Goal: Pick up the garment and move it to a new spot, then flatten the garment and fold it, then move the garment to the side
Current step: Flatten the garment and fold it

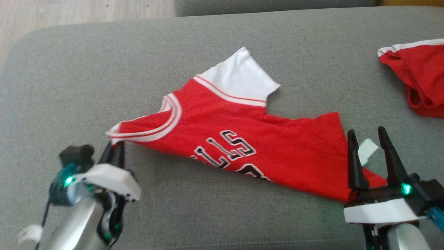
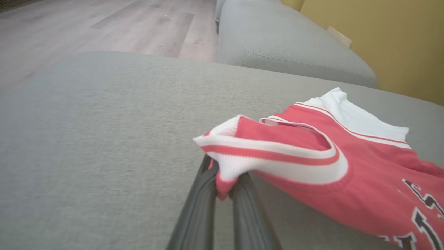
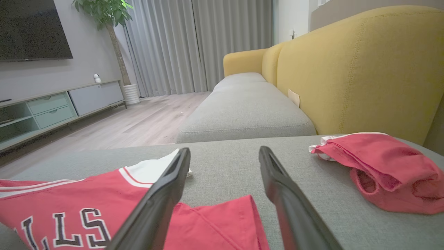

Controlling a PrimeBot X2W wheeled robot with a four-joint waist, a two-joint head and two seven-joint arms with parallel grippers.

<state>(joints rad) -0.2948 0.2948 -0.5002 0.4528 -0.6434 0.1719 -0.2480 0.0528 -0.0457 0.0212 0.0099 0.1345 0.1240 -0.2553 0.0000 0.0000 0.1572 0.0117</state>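
The garment (image 1: 242, 139) is a red jersey with white trim, a white sleeve and black lettering, lying partly folded on the grey cushion (image 1: 222, 45). My left gripper (image 1: 116, 147) is shut on its striped collar corner at the jersey's left end; the left wrist view shows the garment (image 2: 312, 156) with that corner pinched between the fingers (image 2: 208, 187) and lifted slightly. My right gripper (image 1: 367, 139) stands open over the jersey's bottom right corner, beside a white tag (image 1: 367, 151). In the right wrist view the garment (image 3: 86, 201) lies under the spread fingers (image 3: 166, 187), which hold nothing.
A second red garment with white trim (image 1: 419, 76) lies crumpled at the cushion's right edge (image 3: 385, 166). Another grey cushion (image 3: 242, 111) and a yellow sofa back (image 3: 347, 69) lie beyond. Wooden floor (image 1: 69, 14) borders the cushion's far left.
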